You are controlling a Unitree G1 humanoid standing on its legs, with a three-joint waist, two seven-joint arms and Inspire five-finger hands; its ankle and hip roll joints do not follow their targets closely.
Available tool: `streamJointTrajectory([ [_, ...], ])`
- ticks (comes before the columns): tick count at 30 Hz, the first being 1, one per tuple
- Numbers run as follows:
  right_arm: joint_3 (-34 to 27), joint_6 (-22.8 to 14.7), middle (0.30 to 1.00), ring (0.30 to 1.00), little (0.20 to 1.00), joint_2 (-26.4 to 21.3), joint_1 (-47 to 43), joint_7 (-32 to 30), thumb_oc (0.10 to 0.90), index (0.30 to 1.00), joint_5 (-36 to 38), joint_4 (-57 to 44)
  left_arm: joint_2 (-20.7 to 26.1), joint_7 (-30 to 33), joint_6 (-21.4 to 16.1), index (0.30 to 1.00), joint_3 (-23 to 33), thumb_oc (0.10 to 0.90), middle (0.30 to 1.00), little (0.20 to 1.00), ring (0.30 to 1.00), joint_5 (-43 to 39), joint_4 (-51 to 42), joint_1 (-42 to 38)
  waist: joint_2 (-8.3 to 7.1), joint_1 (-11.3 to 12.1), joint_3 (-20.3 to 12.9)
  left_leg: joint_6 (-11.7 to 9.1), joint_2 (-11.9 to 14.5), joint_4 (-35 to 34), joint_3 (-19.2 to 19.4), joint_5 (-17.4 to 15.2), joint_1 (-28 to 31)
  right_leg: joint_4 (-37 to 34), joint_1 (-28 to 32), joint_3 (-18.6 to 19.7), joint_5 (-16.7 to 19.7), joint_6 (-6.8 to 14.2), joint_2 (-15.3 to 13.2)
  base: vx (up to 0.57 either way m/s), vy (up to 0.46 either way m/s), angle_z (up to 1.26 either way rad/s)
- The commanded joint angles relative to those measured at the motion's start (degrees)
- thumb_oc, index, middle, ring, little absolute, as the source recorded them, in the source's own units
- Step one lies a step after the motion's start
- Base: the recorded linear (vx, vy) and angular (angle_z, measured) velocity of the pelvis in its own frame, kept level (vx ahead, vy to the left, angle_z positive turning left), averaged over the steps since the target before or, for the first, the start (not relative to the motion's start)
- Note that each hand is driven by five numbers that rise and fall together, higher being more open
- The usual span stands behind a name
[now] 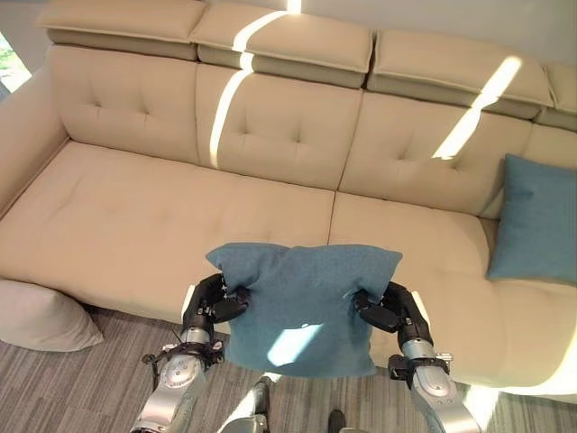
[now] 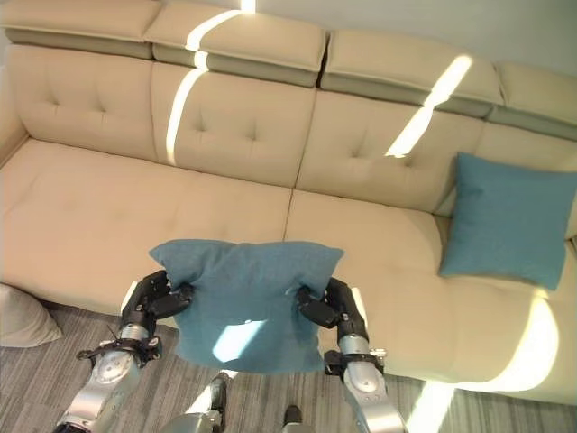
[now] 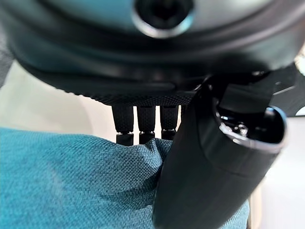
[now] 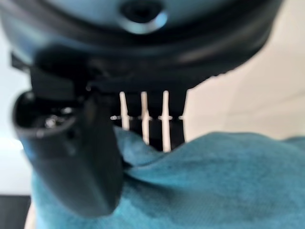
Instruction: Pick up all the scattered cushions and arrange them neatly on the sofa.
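Observation:
A teal cushion [image 1: 302,302] hangs in the air in front of the beige sofa [image 1: 135,216], held by both hands at its upper sides. My left hand [image 1: 215,302] pinches its left edge between thumb and fingers, and the left wrist view shows the cloth [image 3: 71,181] bunched under the thumb [image 3: 205,167]. My right hand [image 1: 388,308] grips the right edge the same way, with teal cloth [image 4: 214,186] folded past its thumb [image 4: 76,162]. A second teal cushion [image 1: 536,221] leans upright against the sofa's backrest at the right.
A beige cushion [image 1: 41,316] lies on the grey striped floor [image 1: 99,388] by the sofa's left front. The sofa's left and middle seats are bare, with sunlight stripes across the backrest [image 1: 270,117].

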Motion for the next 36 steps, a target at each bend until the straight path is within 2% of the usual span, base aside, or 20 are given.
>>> streamJointTrajectory([
  [1,-2.06,-7.44,0.3,0.3,0.3,0.18,-6.63,0.85,0.4,0.3,0.09,-8.49,-2.55,-4.01,-7.36,0.3,-1.78,0.4,0.3,0.3,0.3,1.0,-8.64,-1.21,0.88,-1.09,-4.46,-2.46,1.87,3.64,-2.03,-8.96,1.13,1.24,-3.11,-1.46,2.33,-0.82,2.34,0.13,0.069,-0.06],
  [4,-1.84,-7.58,0.3,0.3,0.3,0.04,-7.0,0.84,0.4,0.3,0.4,-8.18,-2.66,-4.34,-7.12,0.3,-1.8,0.4,0.3,0.3,0.3,0.86,-8.65,-0.96,0.76,-1.39,-4.52,-2.53,1.48,2.54,-1.96,-9.15,2.38,-2.78,-3.64,-2.66,3.07,-1.09,3.44,0.14,0.022,-0.34],
  [5,-1.64,-7.62,0.3,0.3,0.3,-0.11,-7.04,0.86,0.4,0.3,0.51,-7.9,-2.97,-4.64,-6.95,0.3,-1.92,0.4,0.3,0.3,0.3,0.83,-8.0,-1.01,0.31,-1.85,-4.45,-2.5,0.68,1.94,-2.45,-9.62,3.73,-6.44,-5.35,-2.95,4.47,-1.27,5.37,0.15,-0.004,-0.17],
  [10,-1.65,-7.79,0.3,0.3,0.3,-0.4,-6.75,1.01,0.4,0.3,0.49,-8.0,-3.41,-5.28,-7.15,0.3,-1.83,0.4,0.3,0.3,0.3,0.79,-7.39,-1.7,-0.61,-2.29,-3.74,-2.89,-0.45,3.57,-3.95,-11.89,4.92,-10.49,-5.36,-4.79,5.82,-1.18,6.3,0.12,-0.048,0.15],
  [12,-2.16,-7.94,0.3,0.3,0.3,-0.44,-5.43,1.19,0.4,0.3,0.49,-7.83,-4.17,-5.59,-7.26,0.3,-1.92,0.4,0.3,0.3,0.3,0.52,-7.37,-1.12,-1.16,-2.6,-4.08,-3.61,-0.69,6.14,-4.92,-13.46,5.03,-11.14,-3.84,-2.41,5.65,-2.19,7.4,0.17,-0.116,0.33],
  [13,-2.4,-8.09,0.3,0.3,0.3,-0.96,-4.9,0.86,0.4,0.3,0.62,-7.91,-4.38,-6.25,-7.15,0.3,-2.05,0.4,0.3,0.3,0.3,0.02,-7.44,-0.67,-1.23,-2.54,-4.38,-4.6,-0.38,9.1,-4.68,-14.85,4.6,-12.36,-1.94,-3.3,5.5,-2.76,7.2,0.15,-0.118,0.29],
  [15,-2.74,-8.18,0.3,0.3,0.3,-0.95,-4.32,0.98,0.4,0.3,0.98,-8.03,-4.52,-6.5,-7.05,0.3,-2.25,0.4,0.3,0.3,0.3,0.1,-7.33,-0.54,-1.32,-2.73,-4.51,-5.18,0.12,11.31,-4.74,-15.15,3.93,-12.79,-0.85,-3.28,5.05,-3.32,7.41,0.1,-0.104,0.34],
  [18,-3.24,-8.07,0.3,0.3,0.3,-1.6,-3.91,0.83,0.4,0.3,1.75,-7.97,-5.06,-6.56,-7.02,0.3,-2.89,0.4,0.3,0.3,0.3,-0.62,-6.37,-1.12,-1.76,-2.88,-4.15,-7.22,1.72,20.04,-4.25,-13.33,-0.25,-13.74,1.49,-4.43,4.47,-4.49,7.05,0.05,-0.075,0.34],
  [20,-3.13,-7.93,0.3,0.3,0.3,-2.26,-4.11,1.02,0.4,0.3,1.91,-8.2,-5.12,-6.74,-6.99,0.3,-2.93,0.4,0.3,0.3,0.3,-0.8,-6.31,-1.4,-2.0,-2.68,-3.94,-7.34,2.25,23.11,-4.4,-12.6,-2.28,-14.3,2.66,-4.55,3.83,-5.14,7.46,0.05,-0.054,0.15],
  [22,-3.38,-7.91,0.3,0.3,0.3,-2.62,-4.16,1.09,0.4,0.3,2.05,-8.37,-5.19,-6.81,-6.86,0.3,-3.13,0.4,0.3,0.3,0.3,-0.85,-6.35,-1.59,-2.46,-2.61,-3.91,-7.07,2.84,23.03,-4.2,-12.33,-4.24,-14.74,3.42,-4.81,3.28,-5.25,7.13,0.07,-0.039,0.14],
  [24,-3.72,-7.81,0.3,0.3,0.3,-2.68,-4.1,0.77,0.4,0.3,2.15,-8.45,-5.17,-6.58,-6.53,0.3,-3.4,0.4,0.3,0.3,0.3,-0.6,-6.32,-2.12,-2.95,-2.61,-4.06,-6.59,3.88,20.18,-3.49,-12.33,-5.56,-14.95,3.89,-4.89,2.75,-5.11,6.79,0.09,0.01,0.09],
  [25,-3.71,-7.84,0.3,0.3,0.3,-2.7,-4.14,0.58,0.4,0.3,2.1,-8.45,-5.04,-6.36,-6.42,0.3,-3.45,0.4,0.3,0.3,0.3,-0.36,-6.32,-2.41,-2.96,-2.49,-4.04,-6.61,3.99,18.37,-3.8,-11.38,-5.91,-14.92,4.07,-4.71,2.48,-5.05,6.86,0.15,0.05,0.12],
  [26,-3.73,-7.68,0.3,0.3,0.3,-2.75,-4.4,0.18,0.4,0.3,2.15,-8.19,-4.94,-5.84,-6.34,0.3,-3.4,0.4,0.3,0.3,0.3,-0.1,-6.55,-2.73,-2.47,-2.06,-3.99,-7.19,4.25,14.43,-5.47,-8.49,-7.31,-15.02,4.74,-3.99,1.71,-5.16,7.54,0.11,0.043,0.17],
  [27,-3.73,-7.68,0.3,0.3,0.3,-2.76,-4.4,0.17,0.4,0.3,2.15,-8.19,-4.95,-5.83,-6.33,0.3,-3.4,0.4,0.3,0.3,0.3,-0.09,-6.56,-2.73,-2.52,-2.07,-3.97,-7.21,4.2,14.14,-5.47,-8.32,-7.14,-15.02,4.78,-4.0,1.69,-5.17,7.49,0.18,0.099,0.06],
  [28,-3.52,-7.49,0.3,0.3,0.3,-2.77,-4.58,-0.02,0.4,0.3,1.93,-7.92,-5.06,-5.25,-6.32,0.3,-3.17,0.4,0.3,0.3,0.3,-0.14,-6.78,-2.72,-1.95,-1.57,-3.94,-7.93,4.09,11.17,-7.67,-5.9,-8.1,-15.08,5.62,-3.18,0.93,-5.22,8.07,0.16,0.106,-0.07],
  [30,-3.48,-7.32,0.3,0.3,0.3,-2.98,-4.7,-0.24,0.4,0.3,1.49,-7.68,-5.12,-5.1,-6.3,0.3,-3.17,0.4,0.3,0.3,0.3,-0.31,-6.82,-2.47,-1.25,-1.13,-3.99,-8.22,4.25,8.09,-8.95,-4.36,-8.02,-14.48,6.89,-2.01,-0.48,-5.29,8.42,0.24,0.184,-0.33],
  [32,-3.36,-7.31,0.3,0.3,0.3,-2.88,-4.61,-0.04,0.4,0.3,1.36,-7.7,-5.13,-5.18,-6.32,0.3,-3.11,0.4,0.3,0.3,0.3,-0.29,-6.82,-2.27,-1.07,-1.08,-4.23,-8.05,4.39,6.95,-8.95,-4.51,-6.99,-14.13,7.25,-1.68,-0.89,-5.18,8.4,0.17,0.149,-0.57],
  [36,-3.05,-6.84,0.3,0.3,0.3,-2.36,-5.03,0.64,0.4,0.3,0.74,-7.61,-4.03,-5.61,-6.26,0.3,-2.86,0.4,0.3,0.3,0.3,-0.17,-7.47,-2.21,-0.92,-0.76,-5.51,-6.83,3.38,7.08,-7.78,-6.04,-4.46,-12.0,7.61,-0.12,-1.48,-4.0,6.25,0.17,0.192,-0.49],
])
